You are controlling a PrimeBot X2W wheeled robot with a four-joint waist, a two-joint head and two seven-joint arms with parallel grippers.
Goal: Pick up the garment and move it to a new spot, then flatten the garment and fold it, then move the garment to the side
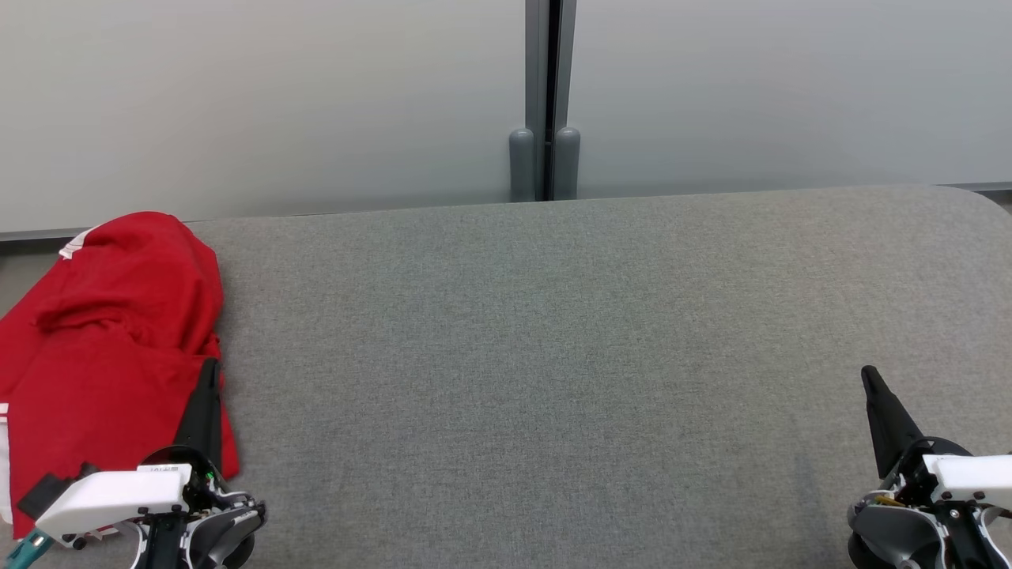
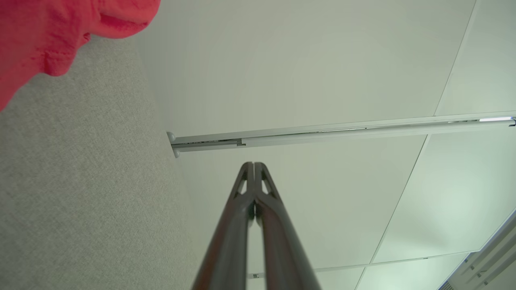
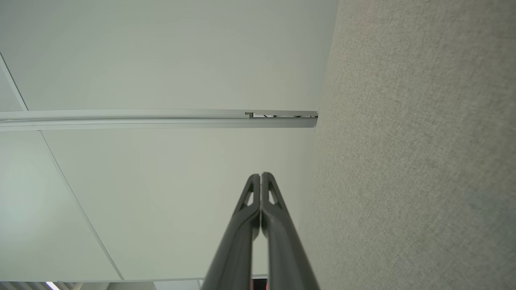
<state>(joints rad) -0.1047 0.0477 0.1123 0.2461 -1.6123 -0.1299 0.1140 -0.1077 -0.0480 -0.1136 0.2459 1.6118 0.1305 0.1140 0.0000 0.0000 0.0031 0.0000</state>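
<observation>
two grippers, both pressed together, nothing held. left gripper sits low-left in head view, fingers pointing up, tip overlapping the right edge of the red garment; can't tell if it's touching. garment is crumpled at the far left of the grey fabric surface, white stripes at its top corner. right gripper is low-right over bare fabric, well apart from the garment. left wrist view has the garment in its top-left corner. pale wall panels w/ grey post behind.
</observation>
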